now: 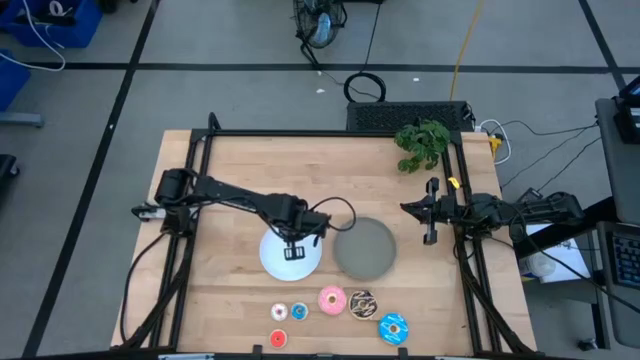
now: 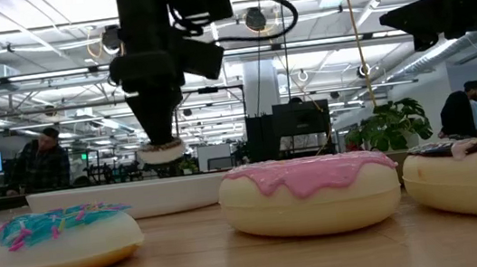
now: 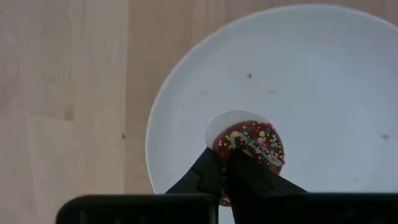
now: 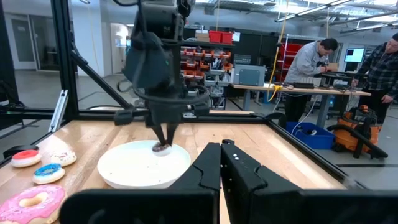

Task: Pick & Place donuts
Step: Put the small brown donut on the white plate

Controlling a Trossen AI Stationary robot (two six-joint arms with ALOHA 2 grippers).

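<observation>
Above the round white plate [image 1: 290, 256], held just off its surface: one tiny brown donut [image 3: 250, 144] with coloured sprinkles, clamped between the fingers of the left gripper [image 3: 227, 171], which points straight down over the plate. Near the front edge of the table [image 1: 220, 170], in a loose row: a red donut [image 1: 278, 339], a white donut [image 1: 279, 313], a small blue donut [image 1: 299, 311], a pink donut [image 1: 332, 299], a chocolate-sprinkled donut [image 1: 361, 304] and, farthest right, a blue-iced donut [image 1: 392, 327]. Just right of the white plate, touching or nearly so: a round grey plate [image 1: 365, 248]. At the right edge, well apart from the plates: the right gripper [image 4: 221, 165], fingers pressed together on nothing. At the far right corner: a green plant [image 1: 423, 143].
</observation>
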